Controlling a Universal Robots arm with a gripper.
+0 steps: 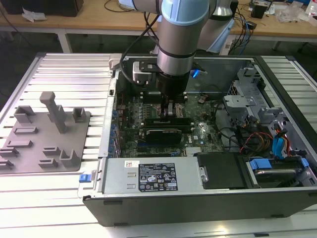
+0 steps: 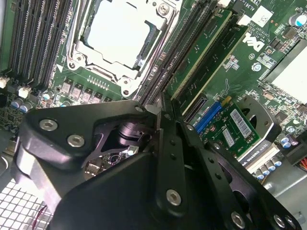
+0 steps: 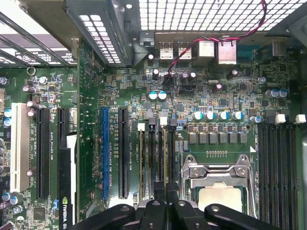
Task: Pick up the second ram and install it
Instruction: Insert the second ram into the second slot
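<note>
Gripper (image 3: pixel 165 197) (rear body) off-frame

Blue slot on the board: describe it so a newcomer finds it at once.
Inside the open computer case, on the green board, find the metal-framed processor socket and go past the memory slots beside it to the row of long card slots. That row has one white slot and several black; the blue slot is the only blue one.
</note>
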